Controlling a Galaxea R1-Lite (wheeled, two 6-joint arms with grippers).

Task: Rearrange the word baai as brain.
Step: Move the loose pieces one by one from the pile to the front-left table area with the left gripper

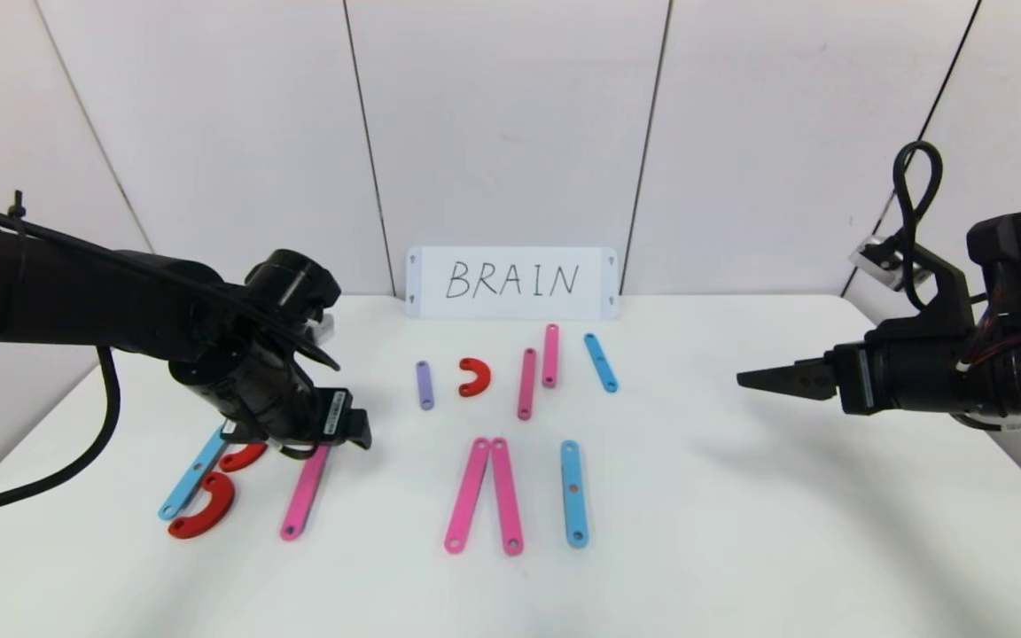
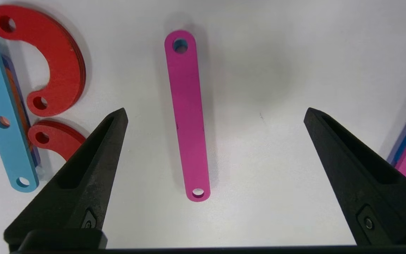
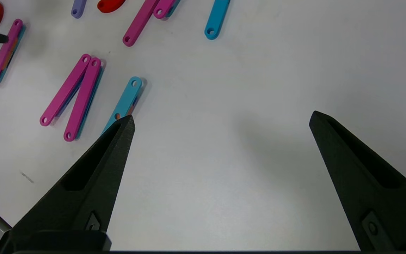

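Head view: on the white table [image 1: 741, 532] the near row reads from the left as a B, made of a blue strip [image 1: 191, 474] with two red half-rings [image 1: 205, 507], then a lone pink strip [image 1: 305, 493], a pair of pink strips [image 1: 486, 496] meeting at their far ends, and a blue upright [image 1: 573, 493]. A far row of spare pieces lies before the white card [image 1: 511, 282]: a short purple strip [image 1: 424, 385], a red curve [image 1: 475, 377], two more pink strips [image 1: 537, 370] and a blue one [image 1: 601, 361]. The left gripper [image 1: 351, 428] hangs directly over the far end of the lone pink strip; the right gripper [image 1: 772, 379] is parked well off to the right, above bare table.

Left wrist view: the left gripper [image 2: 215, 113] is spread wide and holds nothing. The pink strip [image 2: 187, 116] lies flat between its fingers [image 2: 97, 155], closer to one of them, its long axis running near to far and slightly tilted. The B's pieces lie just to its left.

Right wrist view: the right gripper [image 3: 220, 120] is equally wide and empty, with the pink pair [image 3: 72, 97] and the blue upright [image 3: 125, 100] well apart from it, to its left.

Judging by this, the pink strip is set as the stem of the R, and the red curve and a leg, both in the far row, seem to be what it needs next. The left arm is the nearer to them.
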